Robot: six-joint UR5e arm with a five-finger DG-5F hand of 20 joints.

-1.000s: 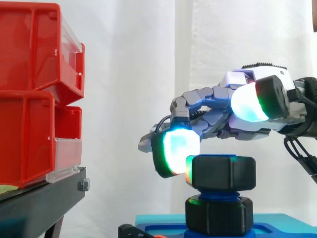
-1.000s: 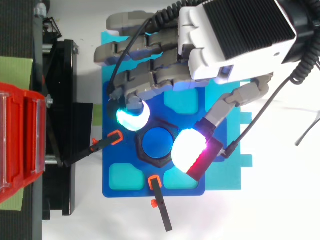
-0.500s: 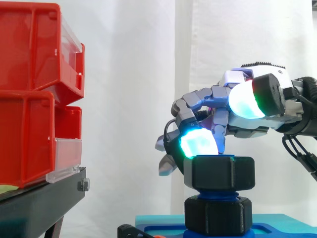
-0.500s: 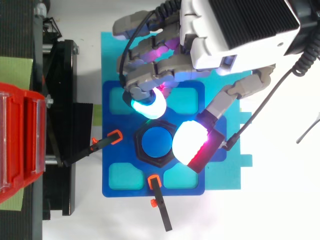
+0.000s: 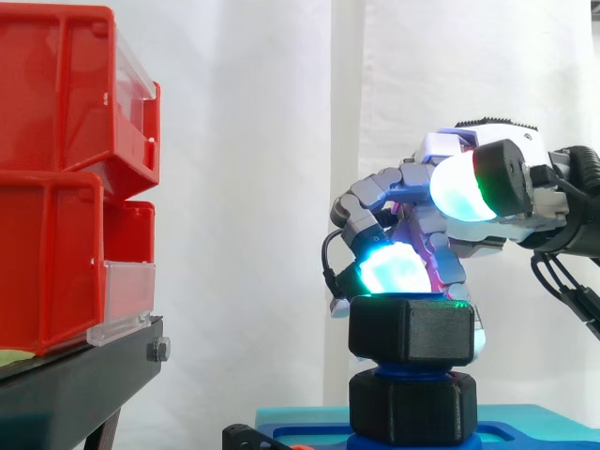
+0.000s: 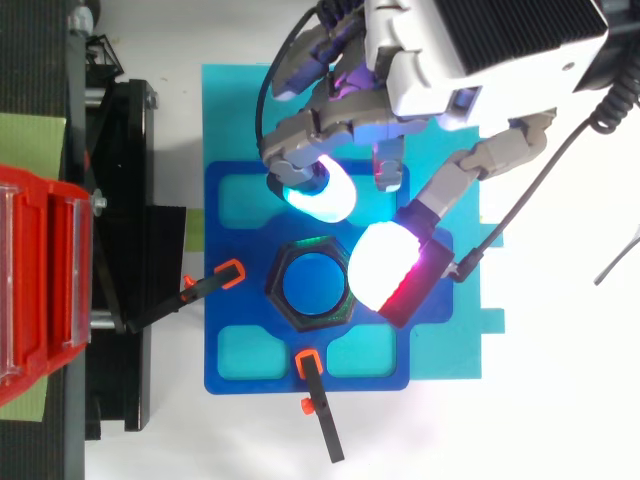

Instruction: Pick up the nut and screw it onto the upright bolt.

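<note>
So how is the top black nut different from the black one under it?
The top nut sits high on the blue bolt, with blue thread showing below it. The lower black piece sits down at the blue base. The cyan pad of the hand is just above the top nut's edge, while no part of the hand is near the lower piece. Both are black, chunky, similar in width and on one bolt.

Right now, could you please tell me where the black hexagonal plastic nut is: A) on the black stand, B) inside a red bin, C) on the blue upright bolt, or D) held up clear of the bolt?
C: the black hexagonal plastic nut sits on the blue upright bolt, just below the robot hand.
</note>
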